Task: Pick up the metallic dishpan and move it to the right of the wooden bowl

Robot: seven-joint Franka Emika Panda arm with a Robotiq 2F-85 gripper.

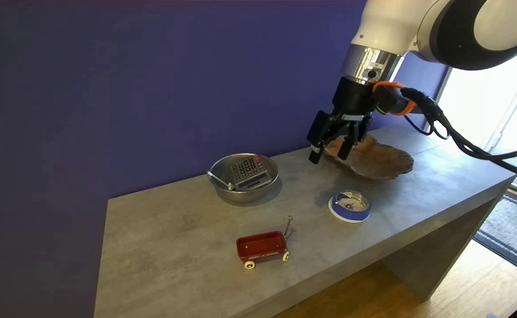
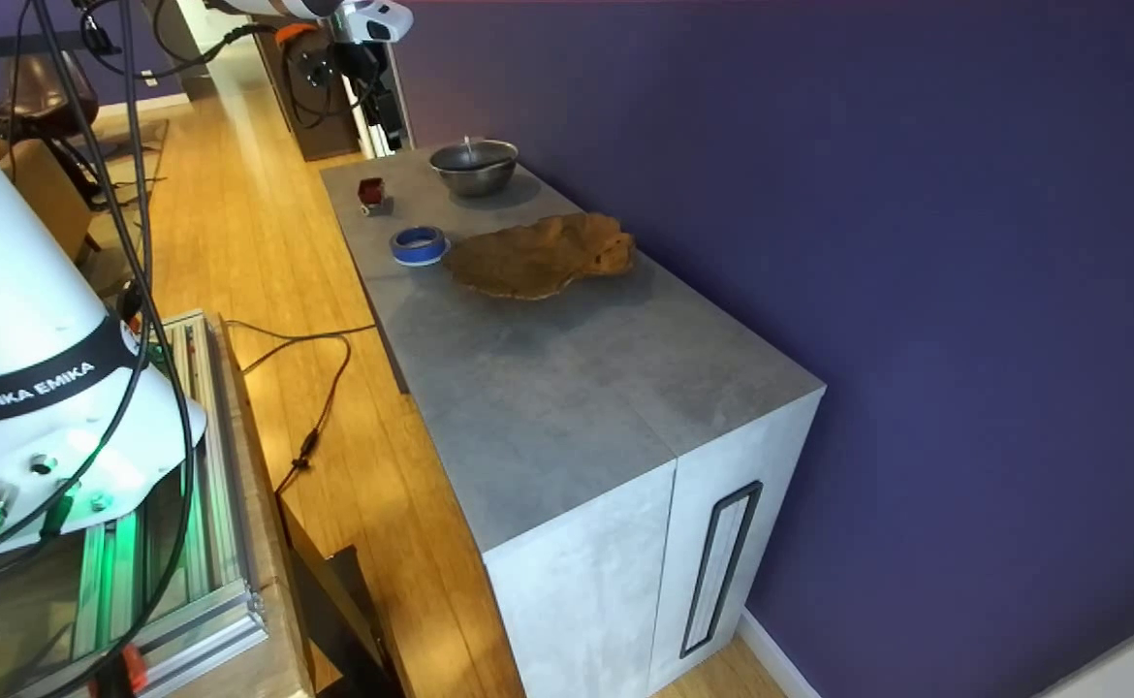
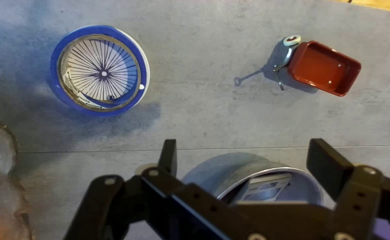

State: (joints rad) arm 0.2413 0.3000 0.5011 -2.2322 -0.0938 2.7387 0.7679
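In an exterior view, the jaws stand apart above the bench (image 1: 170, 243); the metallic dishpan (image 1: 243, 196), holding a calculator (image 1: 248, 171), lies below and left of them, the wooden bowl (image 1: 378, 161) partly behind them and to their right. In an exterior view containing the robot base (image 2: 34, 320), the dishpan appears below and right of the jaws, whose gap cannot be discerned. In the wrist view, the parted jaws partly hide the dishpan beyond them.
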